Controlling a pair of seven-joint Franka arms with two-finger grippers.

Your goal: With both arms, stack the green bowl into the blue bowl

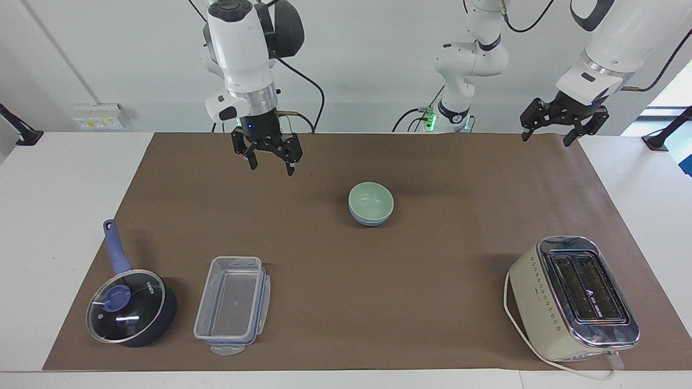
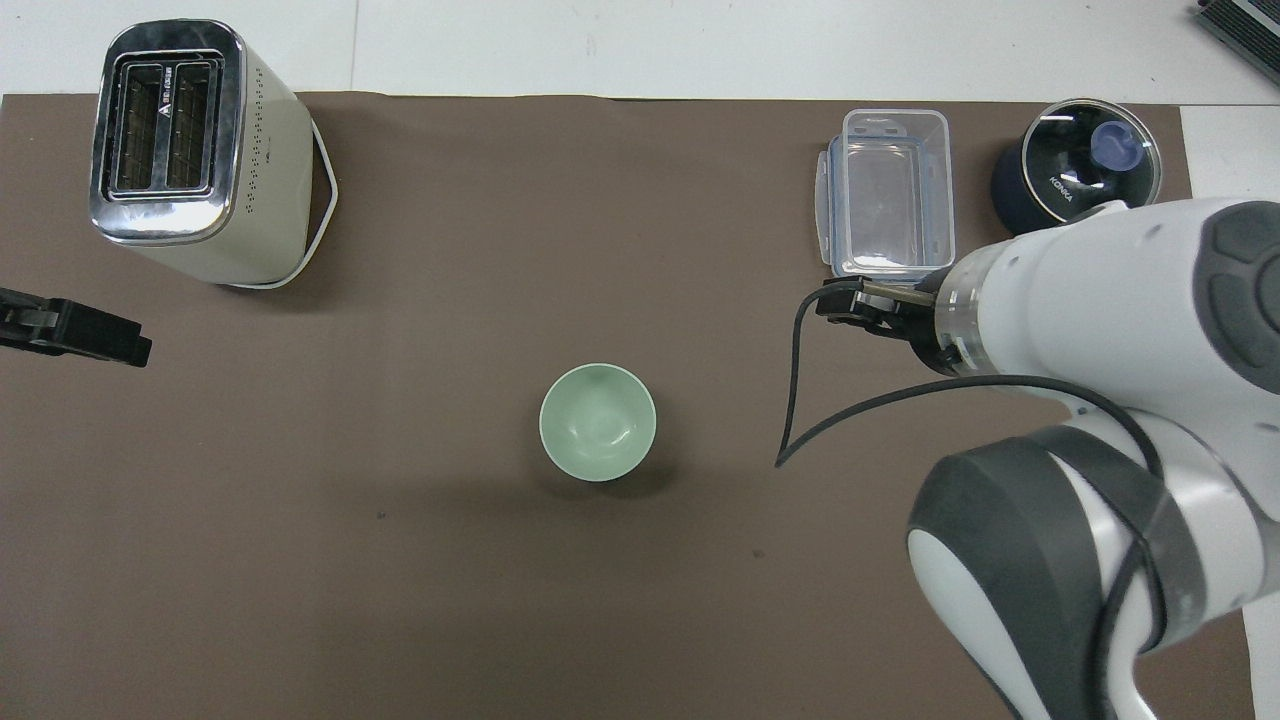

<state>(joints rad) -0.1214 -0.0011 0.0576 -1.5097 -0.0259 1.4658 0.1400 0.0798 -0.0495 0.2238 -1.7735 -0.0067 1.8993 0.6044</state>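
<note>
The green bowl (image 1: pixel 371 201) sits inside the blue bowl (image 1: pixel 371 220), near the middle of the brown mat (image 1: pixel 432 302). Only a thin blue edge peeks out under the green one. From above, the blue bowl is hidden and just the green bowl shows.

Going across the facing view: the pot (image 1: pixel 131 306) with a glass lid comes first, then the clear plastic box (image 1: pixel 232 303) beside it. Both are farther from the robots than the bowls. The right gripper (image 1: pixel 268 163) hangs in the air over bare mat at the right arm's end. Its fingers are spread apart and it holds nothing. Then come the stacked bowls. Next is the toaster (image 1: pixel 573 298) at the left arm's end, also farther from the robots. The left gripper (image 1: pixel 549 137) waits over the mat's edge close to the robots, fingers apart, empty too.

The stacking looks done, I think. No grab is needed next; the arms just need to stay clear of the bowls.

From above, the right arm covers the pot's handle, and only a bit of the left gripper shows.
</note>
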